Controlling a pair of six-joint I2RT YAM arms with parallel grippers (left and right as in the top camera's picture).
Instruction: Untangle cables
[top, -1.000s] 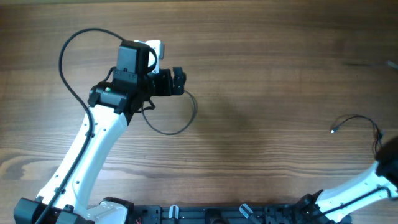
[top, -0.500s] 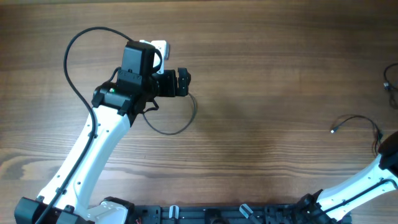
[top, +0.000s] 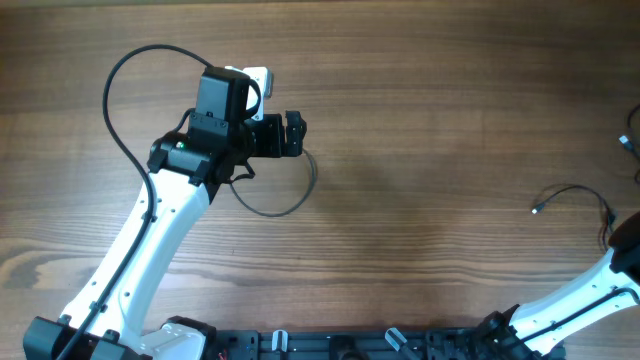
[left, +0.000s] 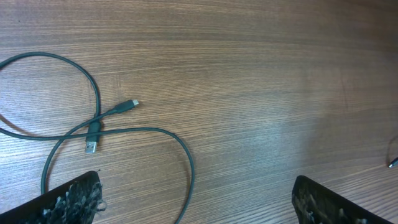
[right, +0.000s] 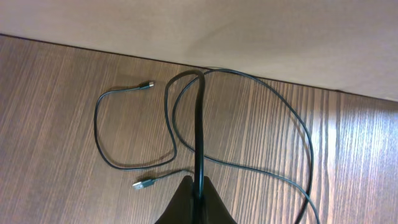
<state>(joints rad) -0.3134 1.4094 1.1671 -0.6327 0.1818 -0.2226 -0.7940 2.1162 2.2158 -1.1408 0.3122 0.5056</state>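
Note:
In the left wrist view one thin black cable (left: 99, 93) lies looped on the wood, crossing itself, with two plug ends (left: 91, 147) near the crossing. My left gripper (left: 199, 208) hovers open above its loop, and a strand runs between the fingers (left: 68, 199) untouched. From overhead the same loop (top: 285, 205) shows below the left gripper (top: 292, 135). My right gripper (right: 198, 182) is shut on another black cable (right: 199, 124) that rises ahead of the jaws. Its loops (right: 102, 130) and USB plug (right: 142, 184) lie on the table below. A cable end (top: 570, 192) shows at the overhead's right.
In the right wrist view the table edge (right: 93, 51) runs close behind the cables, with a beige surface beyond it. A thick black arm wire (top: 115, 100) arcs left of the left arm. The right arm (top: 610, 275) enters at the lower right.
My left gripper has shifted slightly to the right over the loop. A short piece of cable has come into view at the overhead's right edge.

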